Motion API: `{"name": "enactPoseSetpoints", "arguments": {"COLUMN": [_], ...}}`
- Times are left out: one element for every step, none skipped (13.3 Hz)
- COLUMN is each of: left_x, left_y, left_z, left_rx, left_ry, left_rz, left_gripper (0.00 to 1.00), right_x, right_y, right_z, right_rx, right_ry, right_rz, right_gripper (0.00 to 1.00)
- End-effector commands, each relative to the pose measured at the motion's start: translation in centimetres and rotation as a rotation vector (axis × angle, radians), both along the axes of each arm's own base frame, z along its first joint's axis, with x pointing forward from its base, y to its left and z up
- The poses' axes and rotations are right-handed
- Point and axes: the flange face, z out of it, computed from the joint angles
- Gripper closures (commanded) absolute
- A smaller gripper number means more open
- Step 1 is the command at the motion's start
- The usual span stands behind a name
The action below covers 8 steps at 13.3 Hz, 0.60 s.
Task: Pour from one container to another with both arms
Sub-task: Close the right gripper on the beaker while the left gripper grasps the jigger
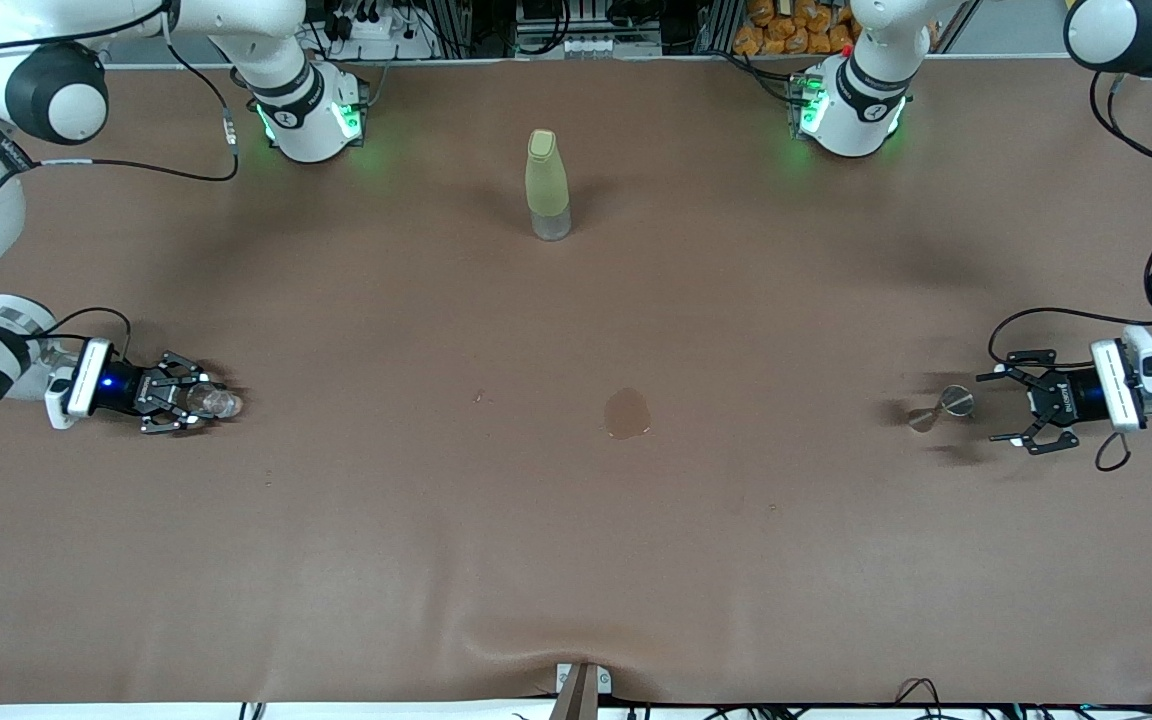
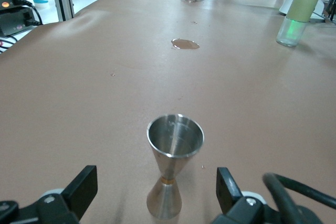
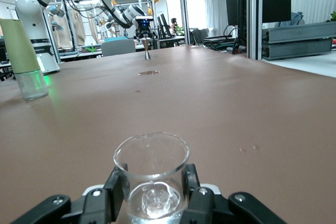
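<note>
A tiny clear glass cup [image 1: 217, 402] [image 3: 152, 174] stands at the right arm's end of the table, with something clear at its bottom. My right gripper [image 1: 198, 401] [image 3: 152, 182] is shut on it low by the table, with one black finger [image 3: 114, 186] pressed on each side of the glass. The silver hourglass jigger [image 1: 941, 408] [image 2: 171, 161] stands upright at the left arm's end. My left gripper [image 1: 998, 406] [image 2: 156, 178] is a little above the table and open, its fingers [image 2: 84, 186] spread wide just short of the jigger, not touching it.
A tall pale yellow-green bottle [image 1: 547, 185] [image 2: 300, 9] [image 3: 23, 56] stands mid-table toward the robots' bases. A small wet patch [image 1: 627, 413] [image 2: 185, 44] lies on the brown mat between the two grippers. The mat ripples at the table's edge nearest the front camera [image 1: 576, 650].
</note>
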Motion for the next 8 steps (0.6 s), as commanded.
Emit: {"name": "enactPoseSetpoints", "arguments": {"left_x": [-0.3,-0.3,-0.4,-0.3,0.1,0.1,0.0,0.0], "left_y": [-0.3,-0.4,-0.6,-1.1,-2.1,-2.5,-2.7,-2.7], "left_z": [-1.7,-2.3,-3.1,-3.3,-3.3,-3.6,-4.0,-4.4], "left_rx": [-0.06,-0.076,-0.096,-0.106,-0.12,-0.131,-0.137,-0.145], "left_ry": [-0.023,-0.04,-0.051,-0.066,-0.071,-0.068,-0.062,-0.061], "left_rz": [-0.011,-0.006,-0.003,-0.01,-0.021,-0.024,-0.023,-0.016], "left_gripper": [0.0,0.0,0.0,0.0,0.0,0.0,0.0,0.0], "right_x": [2.7,3.3,4.1,4.6,5.3,6.1,6.6,7.3], "right_y": [2.4,3.5,4.9,6.3,7.6,9.4,10.8,12.4], "right_z": [3.5,3.9,4.6,4.7,4.7,5.0,4.9,5.0], "right_rx": [-0.002,-0.007,-0.009,-0.008,0.002,0.008,-0.006,-0.016], "right_ry": [0.004,0.003,0.0,-0.004,-0.009,-0.018,-0.02,-0.016], "right_rz": [0.033,0.05,0.068,0.077,0.076,0.087,0.094,0.096], "right_gripper": [0.75,0.75,0.78,0.8,0.8,0.8,0.79,0.79]}}
